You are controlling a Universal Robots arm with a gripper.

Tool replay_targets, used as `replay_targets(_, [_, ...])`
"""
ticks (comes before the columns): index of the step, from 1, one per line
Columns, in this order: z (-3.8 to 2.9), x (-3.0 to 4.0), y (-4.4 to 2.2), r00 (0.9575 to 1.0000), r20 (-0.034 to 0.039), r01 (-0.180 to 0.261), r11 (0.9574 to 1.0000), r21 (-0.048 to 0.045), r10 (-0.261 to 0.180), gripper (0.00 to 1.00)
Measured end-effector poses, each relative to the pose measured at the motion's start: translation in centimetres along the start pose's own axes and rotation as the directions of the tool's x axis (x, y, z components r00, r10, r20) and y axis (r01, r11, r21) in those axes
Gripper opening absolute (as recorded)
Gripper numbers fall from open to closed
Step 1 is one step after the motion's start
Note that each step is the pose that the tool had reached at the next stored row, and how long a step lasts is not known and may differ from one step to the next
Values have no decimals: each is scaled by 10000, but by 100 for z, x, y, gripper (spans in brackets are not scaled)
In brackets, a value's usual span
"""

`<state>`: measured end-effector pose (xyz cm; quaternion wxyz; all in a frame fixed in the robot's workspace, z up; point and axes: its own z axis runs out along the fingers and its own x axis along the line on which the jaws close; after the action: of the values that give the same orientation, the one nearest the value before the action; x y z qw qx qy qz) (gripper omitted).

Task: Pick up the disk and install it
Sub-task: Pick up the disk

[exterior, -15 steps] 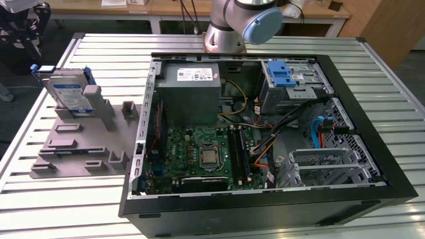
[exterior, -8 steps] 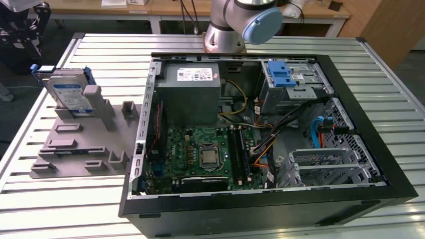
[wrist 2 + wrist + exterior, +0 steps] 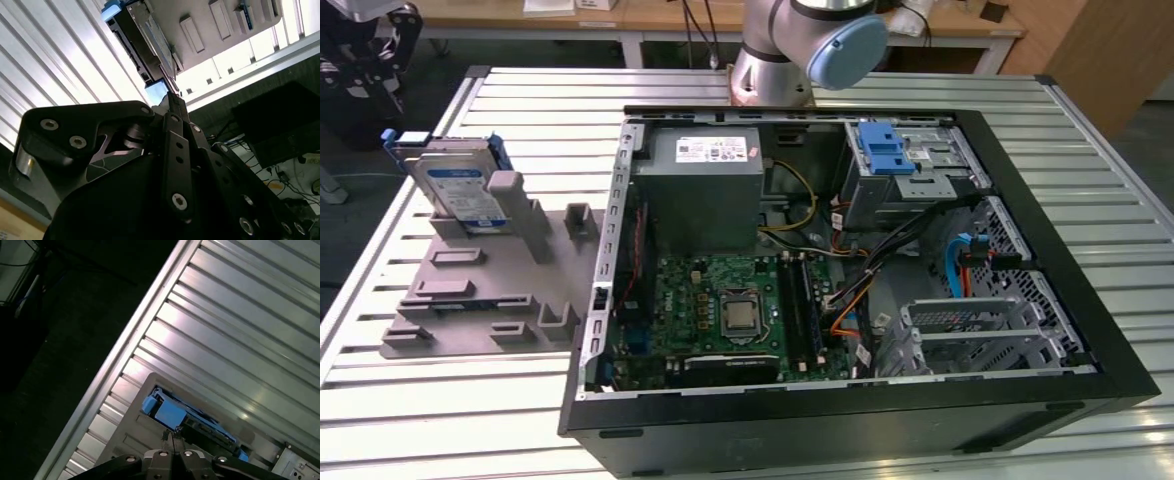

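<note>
A ribbed metal table (image 3: pixel 1067 100) carries an open black computer case (image 3: pixel 854 420) and, at the exterior view's left, a grey moulded holder (image 3: pixel 467 300). The disk (image 3: pixel 460 190) stands upright in the holder, showing a white-and-blue label and a blue frame. In the first wrist view the gripper (image 3: pixel 170 436) has its thin fingers pressed together on nothing, and the disk's blue corner lies beyond the tips.

My end effector (image 3: pixel 169 436) is matte black, dotted with silver screw heads. The disk (image 3: pixel 462 188) is silver-grey, with a white and blue label and a bright blue carrier frame. The fixture (image 3: pixel 467 295) is plain mid-grey. The counter (image 3: pixel 440 410) is pale silver metal, striped with parallel grooves. The computer case (image 3: pixel 854 435) is black, its motherboard (image 3: pixel 720 300) green, its power supply (image 3: pixel 700 195) grey with a white sticker, and its latch tab (image 3: pixel 886 150) blue.
</note>
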<state>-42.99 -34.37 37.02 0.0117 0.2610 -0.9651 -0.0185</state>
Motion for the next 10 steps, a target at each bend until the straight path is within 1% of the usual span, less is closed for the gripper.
replay_targets(5, [0,0,0,9992,-17,405,9992,5,-405,11])
replay_targets(10, [0,0,0,9964,-36,846,9964,10,-846,11])
